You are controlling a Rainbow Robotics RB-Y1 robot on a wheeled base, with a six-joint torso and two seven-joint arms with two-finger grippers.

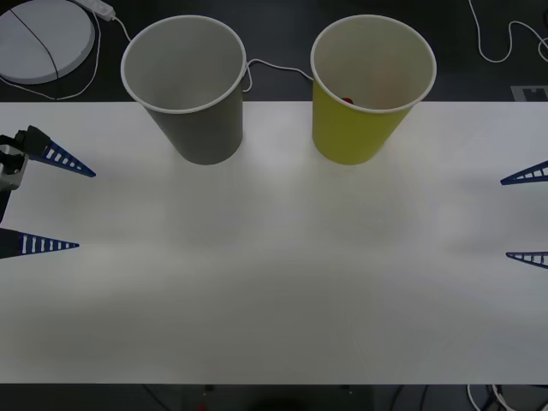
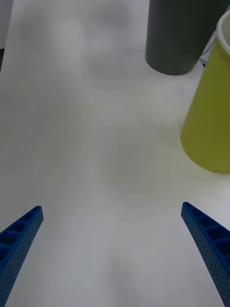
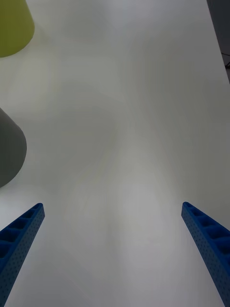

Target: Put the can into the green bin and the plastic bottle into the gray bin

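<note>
The gray bin [image 1: 204, 128] stands upright at the back of the white table, left of the middle, and the green bin [image 1: 355, 133] stands to its right. A small patch of red, the can [image 1: 347, 100], peeks over the near rim inside the green bin. The plastic bottle is out of view. My left gripper [image 1: 84, 209] hangs open at the table's left edge with nothing between its blue fingers. My right gripper [image 1: 505, 218] is open at the right edge, also holding nothing. The right wrist view shows both bins, gray [image 2: 179, 36] and green [image 2: 211, 115]; the left wrist view shows them too, gray [image 3: 9, 148] and green [image 3: 14, 24].
Behind the table a round white disc [image 1: 43, 38] with a cable lies on the dark floor at the left, and white cables [image 1: 505, 43] trail at the right. The wide front of the white table [image 1: 274, 282] is bare between the two grippers.
</note>
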